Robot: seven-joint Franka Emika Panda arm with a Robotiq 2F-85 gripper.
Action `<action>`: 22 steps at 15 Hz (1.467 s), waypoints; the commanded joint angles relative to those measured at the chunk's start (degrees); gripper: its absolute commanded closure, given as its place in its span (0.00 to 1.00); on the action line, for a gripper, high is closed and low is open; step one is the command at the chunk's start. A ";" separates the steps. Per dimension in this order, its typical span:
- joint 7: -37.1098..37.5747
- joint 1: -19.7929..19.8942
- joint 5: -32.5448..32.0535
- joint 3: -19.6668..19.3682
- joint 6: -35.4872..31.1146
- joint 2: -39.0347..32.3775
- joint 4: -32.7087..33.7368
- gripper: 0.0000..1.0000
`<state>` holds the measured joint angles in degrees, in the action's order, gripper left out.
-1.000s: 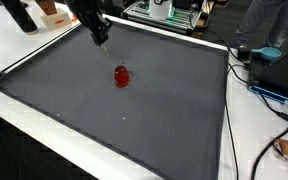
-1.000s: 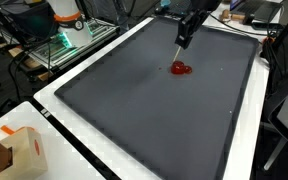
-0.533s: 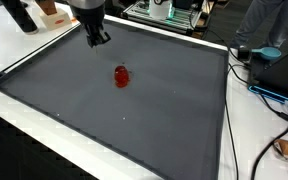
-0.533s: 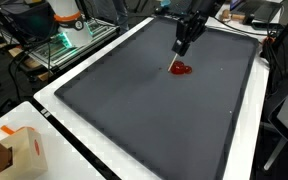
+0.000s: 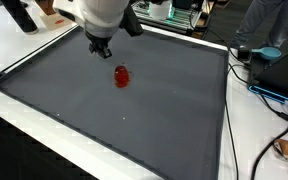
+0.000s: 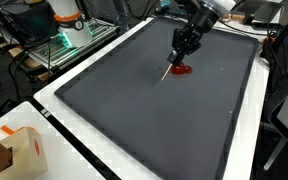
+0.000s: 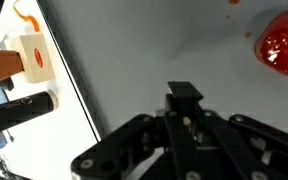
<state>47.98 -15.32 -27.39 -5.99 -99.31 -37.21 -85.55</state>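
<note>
A glossy red blob [image 5: 121, 76] lies on the dark grey mat [image 5: 134, 125], also seen in the exterior view [image 6: 183, 69] and at the wrist view's top right [image 7: 283, 45]. My gripper [image 5: 101, 48] hangs just up and left of the blob, shut on a thin light stick [image 6: 171, 66]. The stick slants down from the gripper [image 6: 185, 45], and its tip hangs above the mat near the blob. In the wrist view the gripper [image 7: 184, 108] has its jaws closed around the stick's light tan end [image 7: 184, 94].
The mat lies on a white table [image 6: 79, 140]. A cardboard box [image 6: 17, 150] sits at one corner, seen too in the wrist view [image 7: 32, 55] beside a black cylinder [image 7: 19, 112]. Cables [image 5: 259, 92] and a person [image 5: 274, 25] are past one side; an equipment rack [image 6: 69, 35] stands behind.
The arm has swung down and closer to the red blob, and the wrist has turned. The stick now slants, with its tip down by the blob.
</note>
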 commanded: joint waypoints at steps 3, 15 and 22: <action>4.42 -1.75 -1.66 -0.07 3.13 -2.13 1.10 0.97; 6.83 -3.37 -2.28 -0.03 3.43 -4.87 2.51 0.97; 8.40 -3.57 -3.54 -0.53 3.57 -6.62 3.31 0.97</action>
<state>54.90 -18.39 -29.09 -6.06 -96.84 -42.17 -83.64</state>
